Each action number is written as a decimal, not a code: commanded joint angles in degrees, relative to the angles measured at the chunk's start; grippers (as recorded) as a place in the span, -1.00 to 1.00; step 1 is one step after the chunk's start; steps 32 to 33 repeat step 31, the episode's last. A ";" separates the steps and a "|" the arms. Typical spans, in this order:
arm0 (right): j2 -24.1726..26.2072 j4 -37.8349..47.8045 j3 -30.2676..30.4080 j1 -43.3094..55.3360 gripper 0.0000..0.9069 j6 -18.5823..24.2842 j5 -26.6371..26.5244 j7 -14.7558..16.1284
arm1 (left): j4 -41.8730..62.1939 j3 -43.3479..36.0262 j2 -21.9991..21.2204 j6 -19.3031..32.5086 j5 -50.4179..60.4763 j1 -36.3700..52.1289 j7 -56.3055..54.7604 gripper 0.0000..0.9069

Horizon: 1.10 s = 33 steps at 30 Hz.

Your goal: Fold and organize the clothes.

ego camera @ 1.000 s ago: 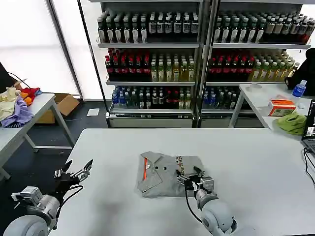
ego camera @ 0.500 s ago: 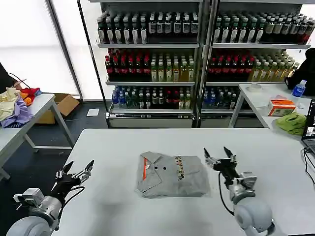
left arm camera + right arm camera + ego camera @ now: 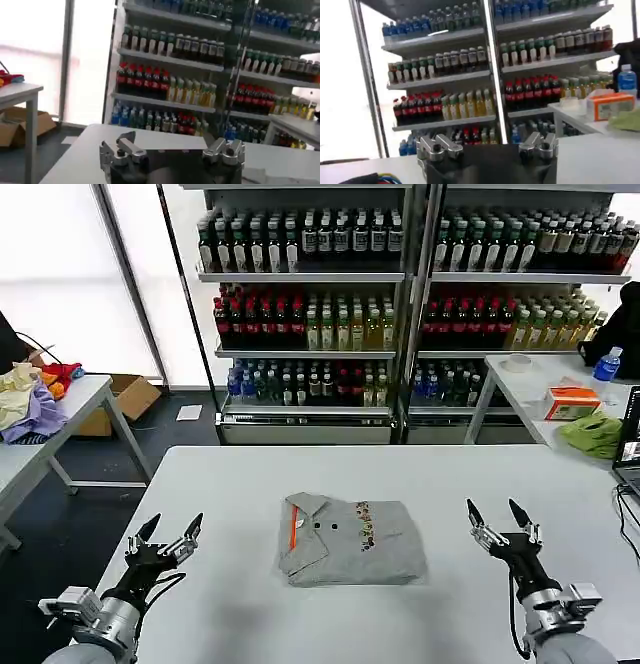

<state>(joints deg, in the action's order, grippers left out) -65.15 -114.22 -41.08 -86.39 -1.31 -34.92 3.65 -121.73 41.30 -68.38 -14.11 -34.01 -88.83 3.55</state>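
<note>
Folded grey shirt (image 3: 349, 540) lying flat at the middle of the white desk (image 3: 250, 484), collar and orange neck trim toward the robot's left, small colourful print across the chest. Left gripper (image 3: 168, 533) held above the desk's left edge, well apart from the shirt, jaws spread wide and holding nothing. Right gripper (image 3: 502, 519) raised over the desk on the shirt's right side, also clear of the cloth, jaws wide and empty. Shelves of bottles (image 3: 400, 294) behind.
</note>
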 commanded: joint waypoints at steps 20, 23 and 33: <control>-5.94 -3.42 -1.95 -14.62 1.00 7.55 2.26 3.47 | 1.35 0.79 -12.64 28.56 27.50 -7.54 14.03 1.00; -5.85 -3.78 -1.80 -15.46 1.00 7.75 3.01 3.36 | 1.51 2.08 -13.92 27.78 27.66 -8.04 14.16 1.00; -6.19 -3.67 -1.02 -16.72 1.00 8.25 4.08 4.10 | 1.36 2.75 -17.32 23.22 29.07 -9.93 13.51 1.00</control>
